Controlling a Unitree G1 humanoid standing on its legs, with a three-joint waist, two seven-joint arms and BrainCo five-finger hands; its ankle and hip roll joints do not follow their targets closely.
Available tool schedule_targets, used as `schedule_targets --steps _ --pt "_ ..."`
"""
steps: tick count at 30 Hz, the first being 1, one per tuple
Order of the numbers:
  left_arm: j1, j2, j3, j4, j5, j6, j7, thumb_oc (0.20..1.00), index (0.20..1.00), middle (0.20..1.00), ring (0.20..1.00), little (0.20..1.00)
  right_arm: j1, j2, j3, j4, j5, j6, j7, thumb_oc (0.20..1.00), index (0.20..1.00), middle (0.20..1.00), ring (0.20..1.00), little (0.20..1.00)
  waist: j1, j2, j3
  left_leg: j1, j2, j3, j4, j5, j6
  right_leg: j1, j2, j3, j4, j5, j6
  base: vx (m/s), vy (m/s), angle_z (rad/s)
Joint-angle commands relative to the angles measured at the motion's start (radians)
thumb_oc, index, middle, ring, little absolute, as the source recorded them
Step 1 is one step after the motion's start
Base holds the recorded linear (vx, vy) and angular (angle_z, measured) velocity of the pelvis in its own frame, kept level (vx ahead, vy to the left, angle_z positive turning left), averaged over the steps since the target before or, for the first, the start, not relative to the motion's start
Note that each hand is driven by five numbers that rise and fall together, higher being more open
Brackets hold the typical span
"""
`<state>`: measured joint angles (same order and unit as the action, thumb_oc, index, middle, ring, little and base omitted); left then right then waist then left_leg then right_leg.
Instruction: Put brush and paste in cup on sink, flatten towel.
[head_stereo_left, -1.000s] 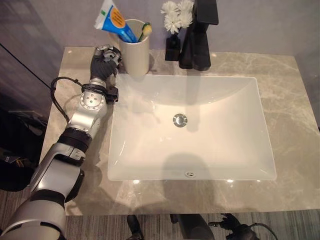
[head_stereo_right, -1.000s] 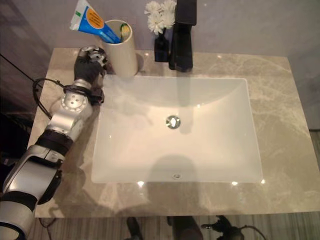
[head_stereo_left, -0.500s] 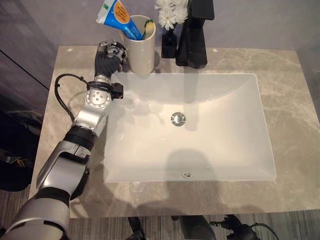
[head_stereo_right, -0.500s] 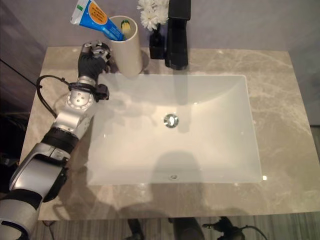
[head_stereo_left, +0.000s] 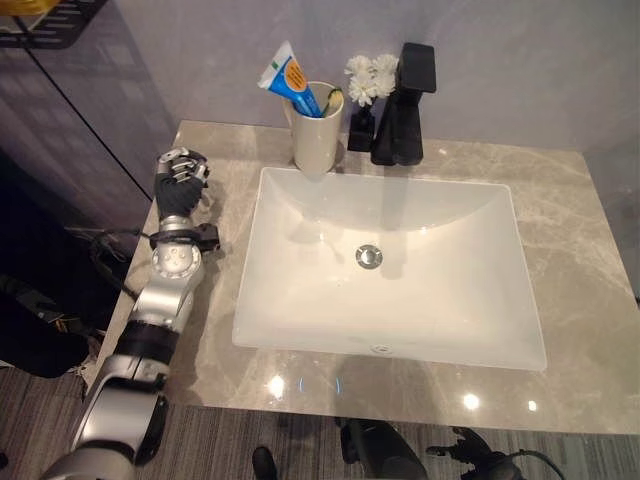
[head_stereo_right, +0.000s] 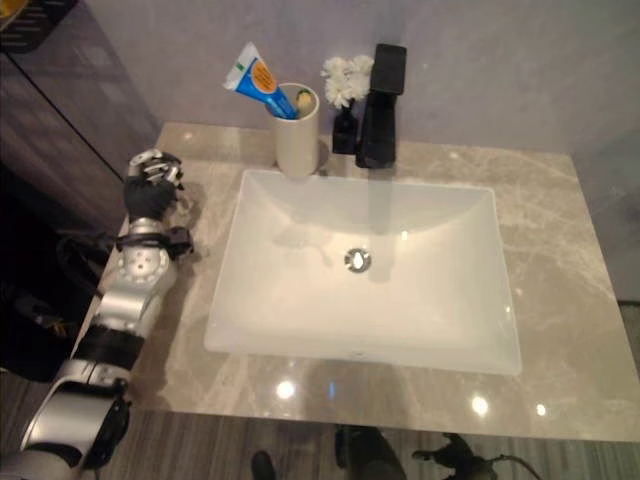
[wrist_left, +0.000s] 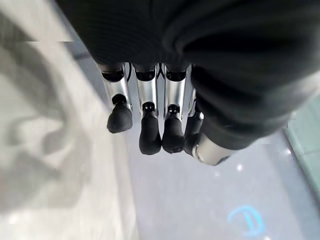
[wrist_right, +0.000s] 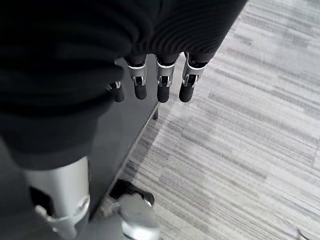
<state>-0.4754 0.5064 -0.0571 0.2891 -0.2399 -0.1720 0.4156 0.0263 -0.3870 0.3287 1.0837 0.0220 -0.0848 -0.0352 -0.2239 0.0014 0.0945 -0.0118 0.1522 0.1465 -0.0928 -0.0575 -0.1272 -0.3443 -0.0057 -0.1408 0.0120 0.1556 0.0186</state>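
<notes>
A cream cup (head_stereo_left: 316, 142) stands at the counter's back, just behind the basin's left corner. A blue, white and orange paste tube (head_stereo_left: 291, 82) leans out of it to the left, and a brush head (head_stereo_left: 333, 98) shows at its rim. My left hand (head_stereo_left: 178, 186) hovers over the counter's left strip, well to the left of the cup. Its fingers (wrist_left: 149, 131) are relaxed and hold nothing. My right hand (wrist_right: 162, 86) hangs low beside me over the floor, fingers straight and empty.
A white rectangular basin (head_stereo_left: 300, 205) fills the middle of the marble counter (head_stereo_left: 580, 250). A black tap (head_stereo_left: 405, 110) and a small black vase of white flowers (head_stereo_left: 364, 80) stand behind it. A dark cabinet (head_stereo_left: 70, 150) flanks the counter's left edge.
My left hand has drawn back from beside the cup to the counter's left edge. The camera has also pulled back and shifted. The cup with paste and brush has stayed put.
</notes>
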Motion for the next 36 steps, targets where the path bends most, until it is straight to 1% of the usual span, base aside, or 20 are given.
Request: schedule_targets --steps 1,4,5,8,11,14,16,17,18,19,20,21,24,25,26,29,32,34,35,36 --pt "0.077 0.027 0.088 -0.112 0.077 -0.105 -0.003 0.2 0.2 0.2 0.2 0.2 0.047 -0.018 -0.031 0.041 -0.034 -0.006 0.016 1.0 1.0 1.0 1.0 1.0 0.021 -0.032 -0.062 0.071 -0.044 -0.03 0.006 -0.014 0.018 0.045 -0.075 0.034 0.059 -0.056 0.126 -0.04 0.13 0.03" --pt "0.371 0.016 0.235 -0.321 0.086 -0.166 -0.083 0.2 0.2 0.2 0.2 0.2 0.055 0.01 -0.088 0.092 -0.023 0.005 0.034 1.0 1.0 1.0 1.0 1.0 0.079 -0.053 -0.076 0.099 -0.085 -0.044 0.024 -0.046 0.052 0.095 -0.109 0.037 0.045 -0.033 0.146 -0.09 0.176 0.02" --pt "0.379 0.014 0.24 -0.328 0.085 -0.164 -0.085 0.2 0.2 0.2 0.2 0.2 0.056 0.01 -0.085 0.092 -0.023 0.004 0.034 1.0 1.0 1.0 1.0 1.0 0.078 -0.054 -0.076 0.099 -0.087 -0.043 0.028 -0.048 0.053 0.097 -0.11 0.039 0.044 -0.032 0.148 -0.1 0.148 0.07" --pt "0.523 -0.001 0.286 -0.397 0.051 -0.191 -0.162 0.2 0.2 0.2 0.2 0.2 0.067 0.026 -0.118 0.12 -0.018 0.006 0.044 1.0 1.0 1.0 1.0 1.0 0.104 -0.065 -0.069 0.093 -0.126 -0.048 0.071 -0.081 0.081 0.106 -0.145 0.042 0.046 -0.003 0.167 -0.12 0.16 0.11" --pt "0.59 -0.001 0.279 -0.443 -0.004 -0.2 -0.248 0.2 0.2 0.2 0.2 0.2 0.079 0.036 -0.149 0.152 -0.016 0.013 0.051 1.0 1.0 1.0 1.0 1.0 0.116 -0.079 -0.057 0.083 -0.166 -0.058 0.117 -0.105 0.104 0.111 -0.186 0.047 0.046 0.044 0.186 -0.15 0.185 0.13" --pt "0.582 0.033 0.229 -0.46 -0.033 -0.201 -0.315 0.2 0.2 0.2 0.2 0.2 0.095 0.044 -0.177 0.168 -0.014 0.018 0.052 1.0 1.0 1.0 1.0 1.0 0.105 -0.091 -0.044 0.072 -0.206 -0.063 0.134 -0.108 0.119 0.107 -0.232 0.067 0.026 0.128 0.21 -0.17 0.177 0.17" --pt "0.551 0.034 0.177 -0.46 -0.081 -0.196 -0.35 0.2 0.2 0.2 0.2 0.2 0.098 0.053 -0.192 0.174 0.002 0.022 0.049 1.0 1.0 1.0 1.0 1.0 0.089 -0.091 -0.032 0.053 -0.216 -0.067 0.142 -0.099 0.117 0.094 -0.259 0.087 0.007 0.174 0.223 -0.26 0.162 0.31" --pt "0.519 0.044 0.138 -0.433 -0.072 -0.192 -0.353 0.2 0.2 0.2 0.2 0.2 0.102 0.064 -0.196 0.179 0.018 0.021 0.049 1.0 1.0 1.0 1.0 1.0 0.065 -0.076 -0.023 0.031 -0.216 -0.074 0.155 -0.085 0.122 0.079 -0.242 0.124 0.023 0.144 0.211 -0.2 0.13 0.26" --pt "0.516 0.044 0.136 -0.43 -0.071 -0.194 -0.352 0.2 0.2 0.2 0.2 0.2 0.102 0.064 -0.198 0.179 0.018 0.021 0.049 1.0 1.0 1.0 1.0 1.0 0.066 -0.076 -0.022 0.03 -0.215 -0.074 0.156 -0.086 0.122 0.077 -0.242 0.124 0.027 0.142 0.21 -0.2 0.168 0.26" --pt "0.503 0.045 0.115 -0.427 -0.077 -0.196 -0.365 0.2 0.2 0.2 0.2 0.2 0.107 0.069 -0.194 0.182 0.022 0.02 0.049 1.0 1.0 1.0 1.0 1.0 0.056 -0.07 -0.019 0.024 -0.215 -0.073 0.151 -0.076 0.124 0.075 -0.218 0.14 0.057 0.107 0.2 -0.14 0.115 0.14" --pt "0.501 0.047 0.103 -0.425 -0.078 -0.195 -0.372 0.2 0.2 0.2 0.2 0.2 0.114 0.071 -0.19 0.187 0.02 0.02 0.049 1.0 1.0 1.0 1.0 1.0 0.058 -0.063 -0.02 0.021 -0.211 -0.067 0.144 -0.067 0.127 0.082 -0.201 0.127 0.076 0.059 0.185 -0.22 0.174 -0.02" --pt "0.5 0.051 0.092 -0.431 -0.073 -0.189 -0.372 0.2 0.2 0.2 0.2 0.2 0.117 0.073 -0.184 0.197 0.013 0.023 0.045 1.0 1.0 1.0 1.0 1.0 0.069 -0.056 -0.02 0.014 -0.205 -0.053 0.136 -0.054 0.13 0.099 -0.186 0.078 0.105 0.007 0.169 -0.19 0.134 -0.16" --pt "0.509 0.038 0.077 -0.433 -0.086 -0.176 -0.385 0.2 0.2 0.2 0.2 0.2 0.121 0.081 -0.184 0.209 0.014 0.026 0.04 1.0 1.0 1.0 1.0 1.0 0.087 -0.046 -0.026 -0.001 -0.187 -0.013 0.1 -0.008 0.129 0.128 -0.159 -0.004 0.182 -0.071 0.148 -0.2 0.105 -0.56" --pt "0.52 0.045 0.066 -0.441 -0.082 -0.171 -0.397 0.2 0.2 0.2 0.2 0.2 0.118 0.079 -0.192 0.213 0.021 0.024 0.034 1.0 1.0 1.0 1.0 1.0 0.101 -0.039 -0.03 -0.003 -0.174 0.019 0.07 0.015 0.129 0.157 -0.146 -0.044 0.232 -0.115 0.141 -0.18 0.07 -0.79" --pt "0.519 0.045 0.066 -0.441 -0.082 -0.172 -0.397 0.2 0.2 0.2 0.2 0.2 0.118 0.08 -0.192 0.213 0.021 0.024 0.034 1.0 1.0 1.0 1.0 1.0 0.102 -0.04 -0.031 -0.006 -0.175 0.02 0.069 0.019 0.129 0.154 -0.147 -0.043 0.23 -0.111 0.14 -0.19 0.061 -0.95" --pt "0.534 0.05 0.047 -0.452 -0.083 -0.164 -0.414 0.2 0.2 0.2 0.2 0.2 0.111 0.077 -0.198 0.204 0.029 0.02 0.024 1.0 1.0 1.0 1.0 1.0 0.127 -0.037 -0.042 -0.018 -0.158 0.082 0.044 0.05 0.129 0.208 -0.159 -0.116 0.263 -0.138 0.138 -0.16 0.021 -0.63" --pt "0.531 0.045 0.016 -0.449 -0.105 -0.157 -0.435 0.2 0.2 0.2 0.2 0.2 0.094 0.073 -0.198 0.182 0.045 0.012 0.012 1.0 1.0 1.0 1.0 1.0 0.148 -0.045 -0.054 -0.024 -0.155 0.145 0.03 0.065 0.133 0.268 -0.177 -0.156 0.269 -0.144 0.148 -0.18 0.005 -0.69" --pt "0.534 0.05 0.002 -0.444 -0.096 -0.155 -0.44 0.2 0.2 0.2 0.2 0.2 0.082 0.07 -0.197 0.162 0.056 0.008 0.007 1.0 1.0 1.0 1.0 1.0 0.17 -0.054 -0.064 -0.036 -0.154 0.205 0.033 0.073 0.139 0.323 -0.198 -0.213 0.247 -0.126 0.158 -0.14 0.006 -0.84" --pt "0.536 0.052 0.009 -0.444 -0.086 -0.157 -0.433 0.2 0.2 0.2 0.2 0.2 0.075 0.068 -0.194 0.152 0.056 0.005 0.006 1.0 1.0 1.0 1.0 1.0 0.18 -0.059 -0.07 -0.029 -0.16 0.219 0.026 0.055 0.136 0.35 -0.205 -0.24 0.251 -0.139 0.176 -0.12 0.024 -0.92" --pt "0.536 0.045 0.016 -0.445 -0.09 -0.158 -0.425 0.2 0.2 0.2 0.2 0.2 0.067 0.066 -0.184 0.139 0.053 0.001 0.003 1.0 1.0 1.0 1.0 1.0 0.197 -0.063 -0.073 -0.041 -0.154 0.26 0.029 0.061 0.139 0.368 -0.202 -0.293 0.255 -0.14 0.179 -0.14 0.01 -1.1"
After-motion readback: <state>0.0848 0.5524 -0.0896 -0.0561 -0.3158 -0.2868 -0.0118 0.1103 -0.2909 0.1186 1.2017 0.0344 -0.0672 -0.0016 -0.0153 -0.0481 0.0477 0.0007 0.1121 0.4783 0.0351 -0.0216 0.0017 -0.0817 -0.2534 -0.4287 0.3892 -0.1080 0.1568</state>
